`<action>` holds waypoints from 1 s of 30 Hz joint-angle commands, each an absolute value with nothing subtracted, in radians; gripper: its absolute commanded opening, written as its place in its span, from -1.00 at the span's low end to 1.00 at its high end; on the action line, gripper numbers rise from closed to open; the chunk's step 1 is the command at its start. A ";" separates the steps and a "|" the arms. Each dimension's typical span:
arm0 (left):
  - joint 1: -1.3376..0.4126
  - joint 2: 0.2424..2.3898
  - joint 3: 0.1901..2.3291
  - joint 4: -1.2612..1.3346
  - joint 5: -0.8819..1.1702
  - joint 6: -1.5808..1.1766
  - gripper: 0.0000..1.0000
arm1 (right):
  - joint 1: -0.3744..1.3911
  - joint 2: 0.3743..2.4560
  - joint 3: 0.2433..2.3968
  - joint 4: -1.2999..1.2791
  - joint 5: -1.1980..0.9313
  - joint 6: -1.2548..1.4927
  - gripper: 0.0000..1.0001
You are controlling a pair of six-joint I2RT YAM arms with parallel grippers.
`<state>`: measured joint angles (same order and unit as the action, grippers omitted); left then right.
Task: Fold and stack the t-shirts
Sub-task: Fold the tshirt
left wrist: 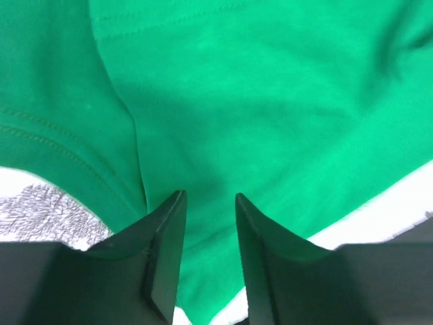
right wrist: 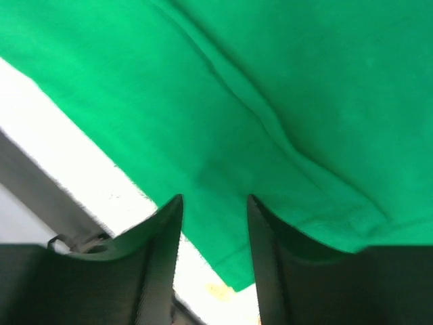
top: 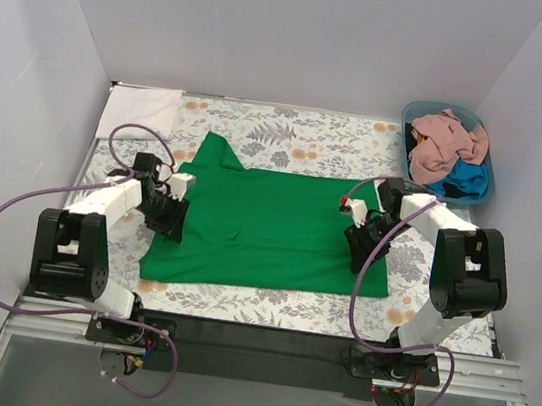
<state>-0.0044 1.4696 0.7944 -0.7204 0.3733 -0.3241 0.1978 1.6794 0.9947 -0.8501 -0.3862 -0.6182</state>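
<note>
Top view: your green t-shirt (top: 267,228) lies flat mid-tabletop (top: 291,135). The left gripper (top: 170,219) sits at its left edge and the right gripper (top: 358,248) at its right, probably set up for a fold.

Left wrist: jaws are narrowly apart, straddling cloth. It's not pinched.

Right wrist: same deal at the shirt's edge.

The other shirts (top: 446,142) wait in the far-right-corner tub (top: 490,178).

Green shirt (top: 267,228): bright, plain, spread flat mid-table on floral cover (top: 291,130), one sleeve jutting at far left, lightly creased. Pink shirt (top: 446,142), blue shirt (top: 468,178): crumpled together in tub (top: 410,112), far right corner. White shirt (top: 143,106): folded flat, far left corner.
</note>
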 commanded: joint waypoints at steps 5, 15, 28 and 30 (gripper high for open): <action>-0.002 1.589 1.286 -0.796 0.494 -0.349 -0.21 | 0.160 1.710 1.404 -0.889 -0.493 -0.522 0.02; -0.002 1.962 1.684 -0.611 0.384 -0.538 -0.08 | 0.110 2.094 1.863 -0.772 -0.266 -0.362 0.00; -0.002 2.120 1.689 -0.514 0.282 -0.560 -0.05 | 0.075 2.237 1.917 -0.689 -0.143 -0.336 0.16; -0.003 2.134 1.687 -0.511 0.279 -0.555 -0.05 | 0.075 2.241 1.911 -0.683 -0.143 -0.336 0.18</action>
